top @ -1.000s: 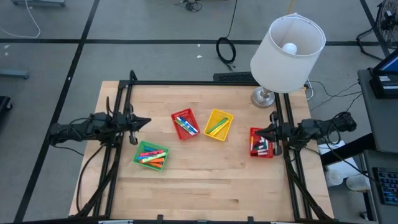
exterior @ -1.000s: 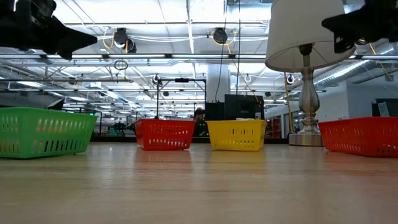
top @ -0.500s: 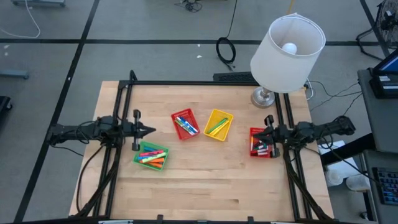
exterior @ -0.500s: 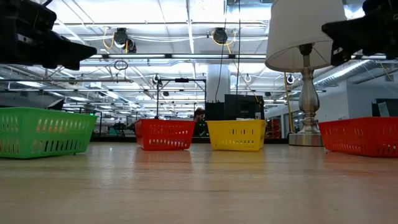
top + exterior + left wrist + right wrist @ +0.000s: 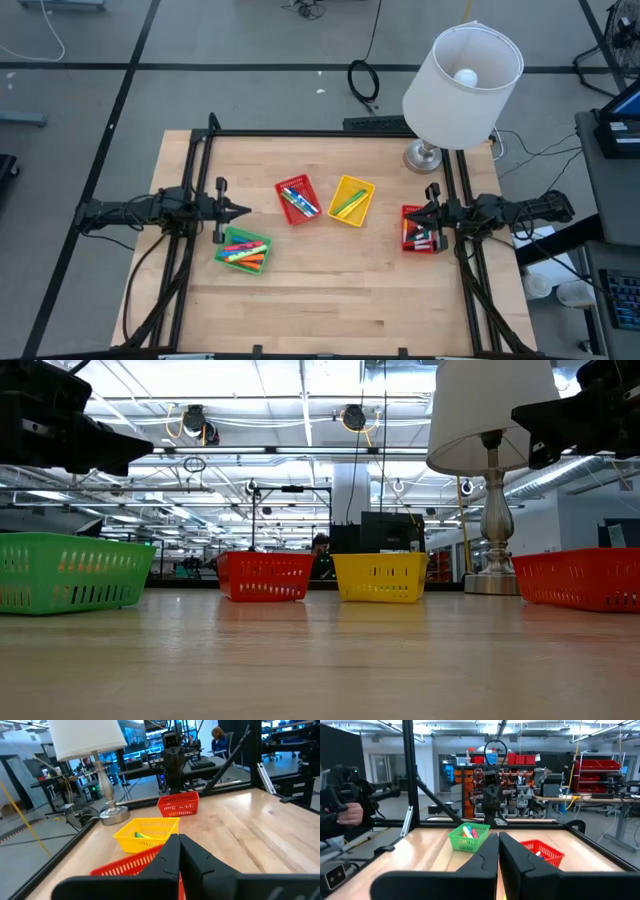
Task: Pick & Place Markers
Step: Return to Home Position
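Note:
The markers lie in four mesh baskets on the wooden table. Several are in the green basket (image 5: 243, 251), several in the middle red basket (image 5: 297, 200), a green one is in the yellow basket (image 5: 351, 200), and several are in the right red basket (image 5: 420, 230). My left gripper (image 5: 246, 211) is shut. It hovers level above the table just beyond the green basket and points toward the table's right. My right gripper (image 5: 414, 215) is also shut. It hovers over the right red basket's far part and points left. Both grippers are empty.
A table lamp (image 5: 462, 72) with a white shade stands on its metal base (image 5: 424, 156) at the far right corner, close behind my right arm. Black frame rails (image 5: 200, 170) run along the table's left, far and right edges. Bare wood (image 5: 340, 300) stretches across the near half.
My left gripper has moved a little toward the table's near edge and sunk slightly, ending beside the green basket's far rim. My right gripper has dropped a little over the right red basket. The baskets and markers have stayed put.

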